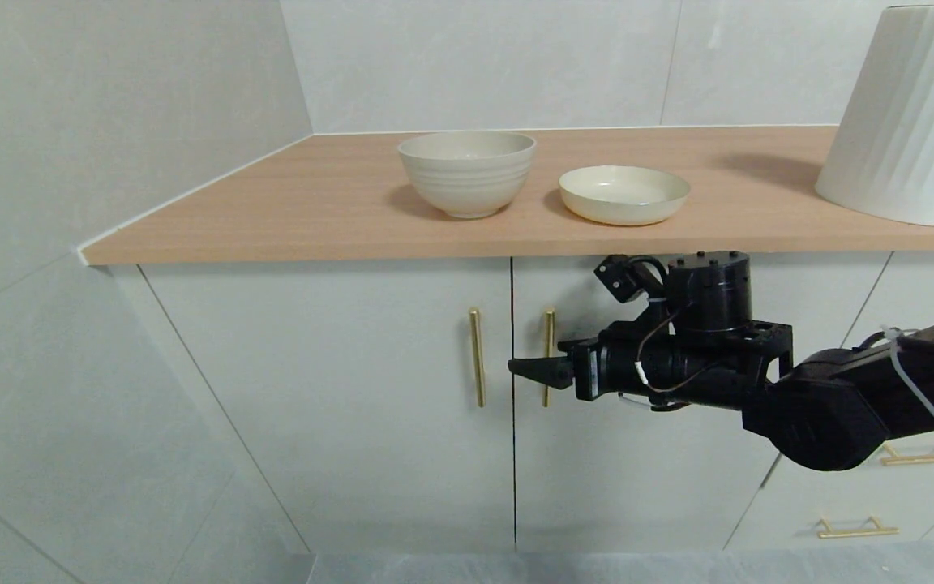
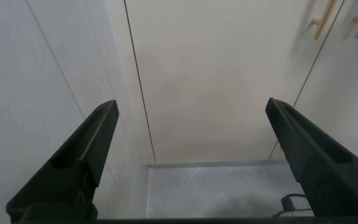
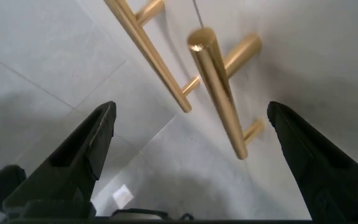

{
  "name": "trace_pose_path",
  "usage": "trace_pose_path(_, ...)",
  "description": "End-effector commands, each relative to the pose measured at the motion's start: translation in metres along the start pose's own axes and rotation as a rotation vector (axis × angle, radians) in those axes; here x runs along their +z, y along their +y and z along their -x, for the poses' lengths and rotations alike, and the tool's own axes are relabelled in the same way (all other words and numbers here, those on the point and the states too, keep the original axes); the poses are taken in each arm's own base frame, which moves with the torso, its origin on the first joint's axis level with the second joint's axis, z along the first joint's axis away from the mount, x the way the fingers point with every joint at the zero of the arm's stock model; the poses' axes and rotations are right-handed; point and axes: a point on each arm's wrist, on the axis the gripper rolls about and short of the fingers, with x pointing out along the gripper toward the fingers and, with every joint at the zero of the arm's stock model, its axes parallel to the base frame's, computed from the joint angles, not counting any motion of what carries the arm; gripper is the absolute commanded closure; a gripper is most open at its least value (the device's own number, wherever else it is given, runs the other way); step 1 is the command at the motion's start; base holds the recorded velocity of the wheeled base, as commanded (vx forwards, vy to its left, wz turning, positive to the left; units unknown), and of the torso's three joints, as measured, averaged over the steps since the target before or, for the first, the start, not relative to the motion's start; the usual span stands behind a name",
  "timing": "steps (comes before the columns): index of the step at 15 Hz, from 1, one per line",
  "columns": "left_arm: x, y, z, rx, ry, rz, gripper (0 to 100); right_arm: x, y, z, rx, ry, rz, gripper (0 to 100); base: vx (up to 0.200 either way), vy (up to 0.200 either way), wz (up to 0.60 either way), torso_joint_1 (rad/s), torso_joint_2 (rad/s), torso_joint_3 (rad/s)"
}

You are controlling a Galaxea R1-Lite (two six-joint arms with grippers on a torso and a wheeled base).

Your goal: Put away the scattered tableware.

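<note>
Resting on counter [image 1: 313, 212] one bowl [image 1: 467, 172], one plate [image 1: 623, 194], two gold handles [image 1: 477, 357] below, right gripper [image 1: 533, 371] and left gripper [image 2: 191, 118] both spread wide, empty.

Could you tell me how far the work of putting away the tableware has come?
Done: nothing yet; the bowl and the plate sit on the counter, and the cabinet doors are closed. In hand: the right gripper, open, is at the right door's handle, not gripping it. Left, presumably: open the door, then store both dishes.
</note>
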Motion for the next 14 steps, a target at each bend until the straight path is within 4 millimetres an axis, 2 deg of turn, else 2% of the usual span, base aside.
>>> trace_pose_path(1, 0.000, 0.000, 0.000, 0.001, 0.000, 0.000, 0, -0.002, 0.003, -0.004, 0.004, 0.007, -0.008, 0, 0.000, 0.000, 0.00, 0.000, 0.00, 0.000)
trace_pose_path(6, 0.000, 0.000, 0.000, 0.001, 0.000, 0.000, 0, -0.016, 0.001, -0.025, -0.059, -0.036, 0.003, 0, 0.000, 0.000, 0.00, 0.000, 0.00, 0.000)
trace_pose_path(14, 0.000, 0.000, 0.000, 0.001, 0.000, 0.000, 0, -0.022, 0.018, -0.024, -0.019, -0.025, -0.042, 0, 0.000, 0.000, 0.00, 0.000, 0.00, 0.000)
